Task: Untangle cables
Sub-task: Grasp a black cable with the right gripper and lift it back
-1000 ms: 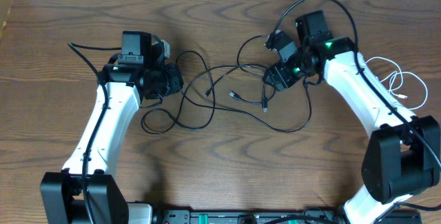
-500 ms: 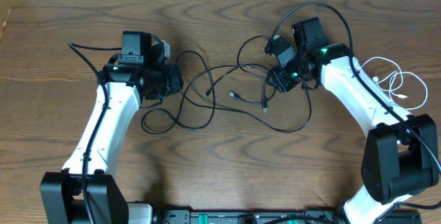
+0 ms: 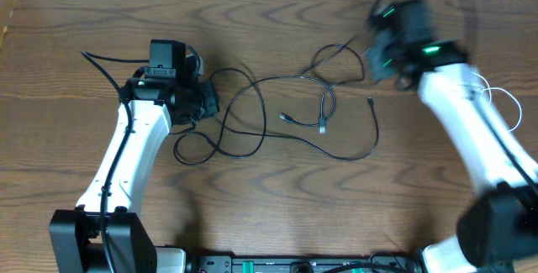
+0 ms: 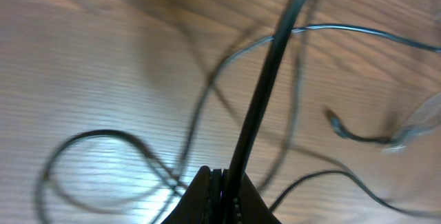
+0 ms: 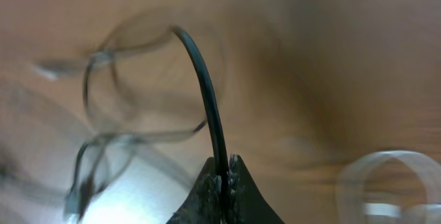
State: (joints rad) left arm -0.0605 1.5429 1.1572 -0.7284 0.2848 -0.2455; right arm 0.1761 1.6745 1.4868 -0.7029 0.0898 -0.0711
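Overhead: even, moderate light from above. The desk [image 3: 277, 214] shows no glare, and the left arm [image 3: 134, 147] casts a faint, soft shadow. The right arm [image 3: 471, 130] is badly smeared by blur.

Left wrist: soft focus throughout, cables [image 4: 207, 93] hazy, pale glare on the wood at lower left.

Right wrist: heavy blur, with a washed-out bright patch at lower left. Only the black cable [image 5: 207, 100] reads clearly.

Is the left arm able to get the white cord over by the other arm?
Probably not. The left gripper is shut on a black cord, far off on the other side. The right arm also sits right over the white cord and partly covers it.
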